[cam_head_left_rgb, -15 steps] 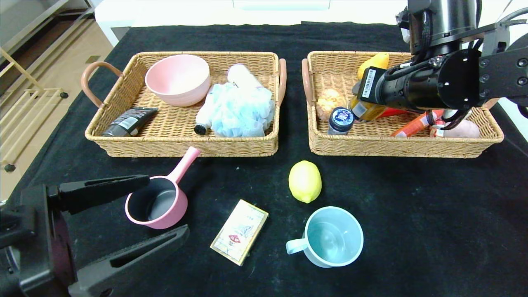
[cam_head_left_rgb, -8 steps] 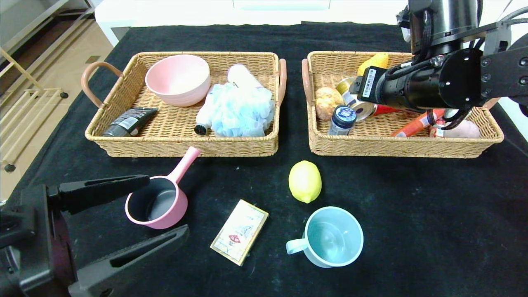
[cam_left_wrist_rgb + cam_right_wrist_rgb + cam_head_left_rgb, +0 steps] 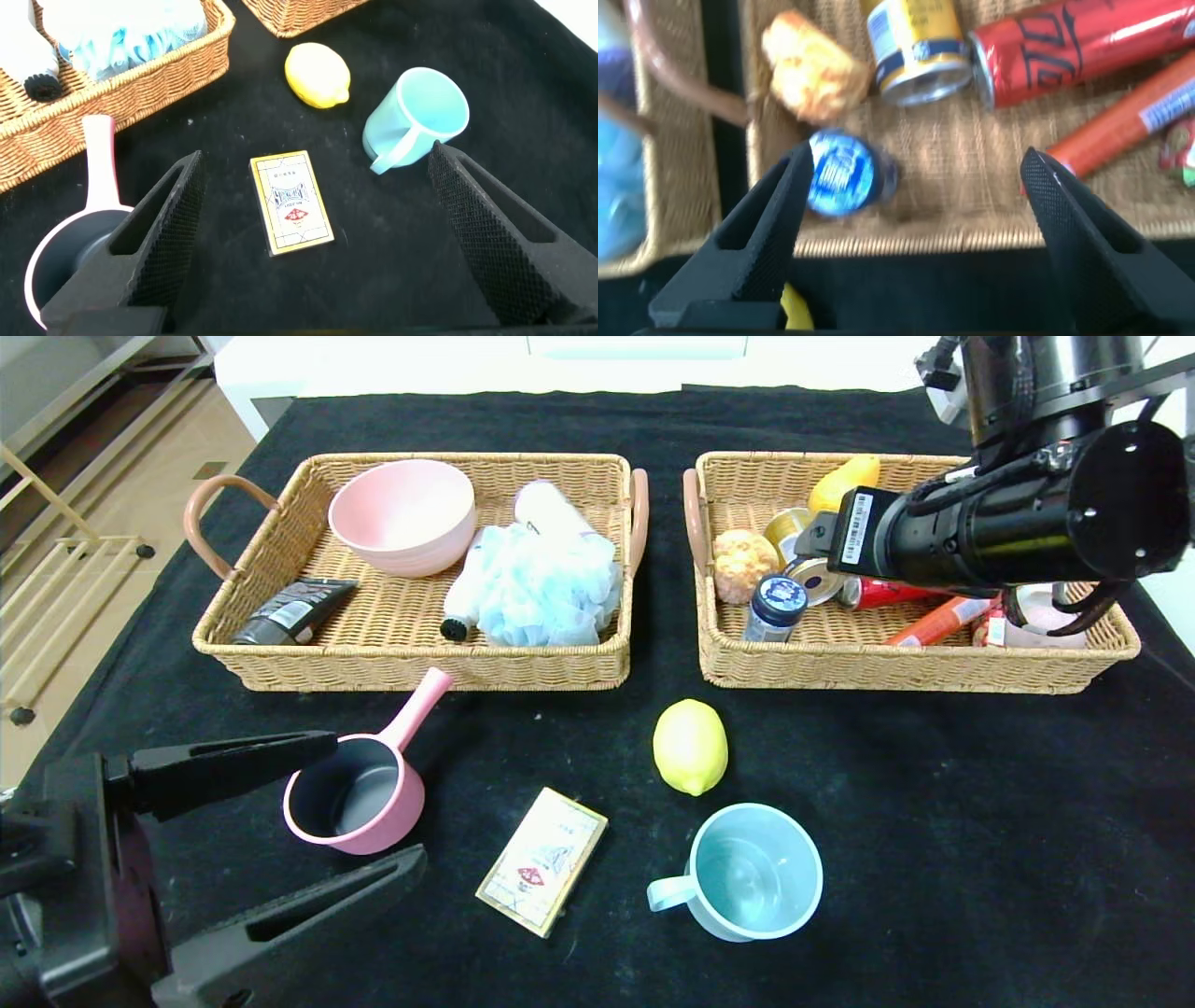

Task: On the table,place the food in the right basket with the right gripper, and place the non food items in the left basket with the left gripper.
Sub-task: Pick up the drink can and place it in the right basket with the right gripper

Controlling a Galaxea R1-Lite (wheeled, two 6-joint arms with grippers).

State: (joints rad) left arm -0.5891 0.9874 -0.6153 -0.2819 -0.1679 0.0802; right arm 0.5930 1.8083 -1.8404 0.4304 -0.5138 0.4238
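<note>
My right gripper (image 3: 917, 159) is open and empty above the right basket (image 3: 887, 667); in the head view it (image 3: 814, 543) hovers over the basket's left half. The gold can (image 3: 789, 527) lies on its side in that basket (image 3: 915, 42), beside the bun. The lemon (image 3: 690, 747), blue mug (image 3: 752, 870), beige box (image 3: 541, 859) and pink pan (image 3: 355, 793) are on the black table (image 3: 980, 821). My left gripper (image 3: 373, 798) is open and empty above the table's front left, with the box (image 3: 291, 203) ahead of its jaws.
The left basket (image 3: 411, 667) holds a pink bowl (image 3: 403, 513), a blue loofah (image 3: 546, 583), a white bottle and a dark tube (image 3: 291, 611). The right basket also holds a bun (image 3: 742, 565), a blue-capped bottle (image 3: 773, 607) and a red can (image 3: 873, 593).
My right gripper has let go of the gold can, which now lies in the right basket. The right arm has drawn back to the right. The left arm has not moved.
</note>
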